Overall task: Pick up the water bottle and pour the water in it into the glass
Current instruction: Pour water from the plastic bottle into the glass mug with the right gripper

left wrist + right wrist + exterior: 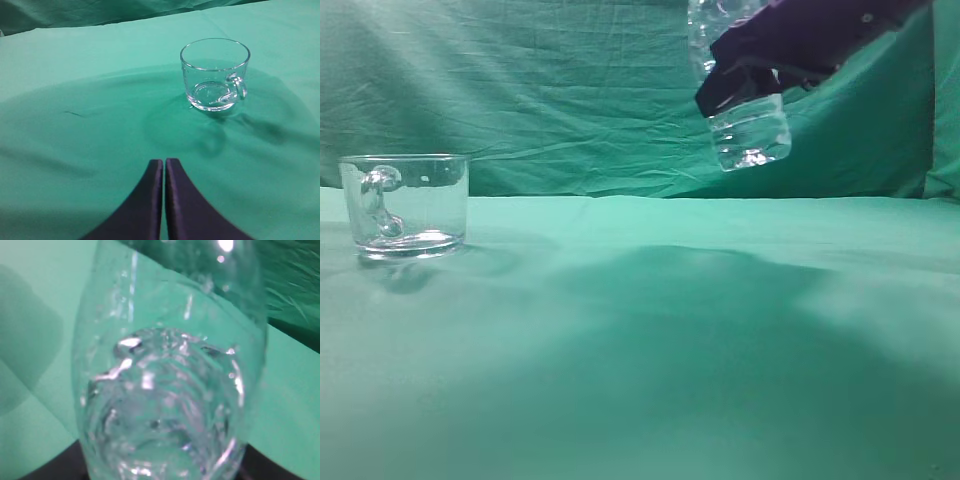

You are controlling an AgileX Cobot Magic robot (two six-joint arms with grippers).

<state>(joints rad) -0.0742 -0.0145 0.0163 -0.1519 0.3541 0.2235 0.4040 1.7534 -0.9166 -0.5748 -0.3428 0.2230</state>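
The glass (405,205) is a clear mug with a curved handle, standing upright and empty at the left on the green cloth; it also shows in the left wrist view (215,74). The water bottle (748,125) hangs high at the upper right, held upright in the air by my right gripper (745,85), which is shut across its middle. Its ribbed base holds clear water. In the right wrist view the water bottle (167,385) fills the middle of the frame, and the dark fingertips show at the bottom on either side of it. My left gripper (164,162) is shut and empty, well above the cloth, short of the glass.
A green cloth (650,340) covers the table and hangs as a backdrop (540,90) behind it. The bottle's shadow lies across the middle of the cloth. Nothing else stands on it.
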